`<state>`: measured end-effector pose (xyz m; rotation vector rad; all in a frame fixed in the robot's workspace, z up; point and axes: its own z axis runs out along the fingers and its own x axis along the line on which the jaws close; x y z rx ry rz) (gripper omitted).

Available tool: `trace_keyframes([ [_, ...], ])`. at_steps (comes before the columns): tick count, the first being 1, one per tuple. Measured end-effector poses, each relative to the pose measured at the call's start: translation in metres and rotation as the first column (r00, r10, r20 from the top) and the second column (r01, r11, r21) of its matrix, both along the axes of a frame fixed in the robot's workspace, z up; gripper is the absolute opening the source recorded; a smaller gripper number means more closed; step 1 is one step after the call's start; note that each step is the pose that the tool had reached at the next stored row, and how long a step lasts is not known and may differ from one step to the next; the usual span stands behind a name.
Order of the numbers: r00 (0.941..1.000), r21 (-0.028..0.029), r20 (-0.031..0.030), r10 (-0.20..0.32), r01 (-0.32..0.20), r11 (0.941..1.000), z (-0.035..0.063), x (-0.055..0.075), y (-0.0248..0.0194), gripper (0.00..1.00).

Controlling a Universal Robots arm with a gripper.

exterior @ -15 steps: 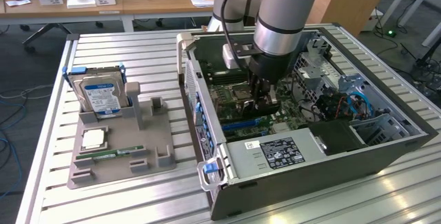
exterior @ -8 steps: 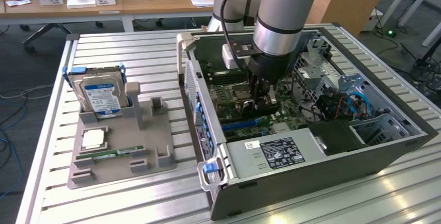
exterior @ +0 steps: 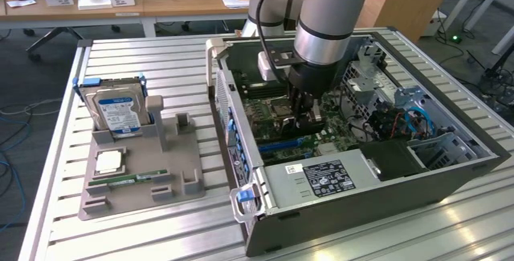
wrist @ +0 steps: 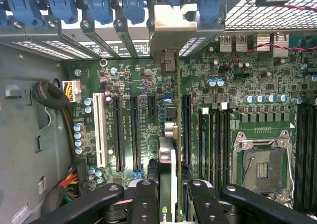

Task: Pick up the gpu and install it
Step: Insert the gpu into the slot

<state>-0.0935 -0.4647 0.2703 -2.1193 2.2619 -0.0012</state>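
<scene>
Gripper (wrist: 171, 187) fingers clamped on the gpu (wrist: 167, 157), card edge-on over motherboard (wrist: 126, 80) slots. Exterior view: parts tray (exterior: 173, 153) at nine o'clock of case (exterior: 362, 213).

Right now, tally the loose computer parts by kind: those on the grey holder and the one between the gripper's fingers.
hard drive: 1
processor chip: 1
memory stick: 1
gpu: 1
Total: 4
</scene>
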Motion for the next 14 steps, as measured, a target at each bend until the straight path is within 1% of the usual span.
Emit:
trace_keyframes([
  [3, 1.0, -0.001, 0.0, 0.005, -0.005, 1.0, -0.0002, 0.0, 0.0, 0.27],
  [8, 1.0, -0.0044, -0.0002, 0.009, -0.009, 0.9999, -0.0004, 0.0, 0.0001, 0.27],
  [14, 1.0, -0.0062, -0.0003, 0.009, -0.009, 0.9999, -0.0006, -0.0003, 0.001, 0.27],
])
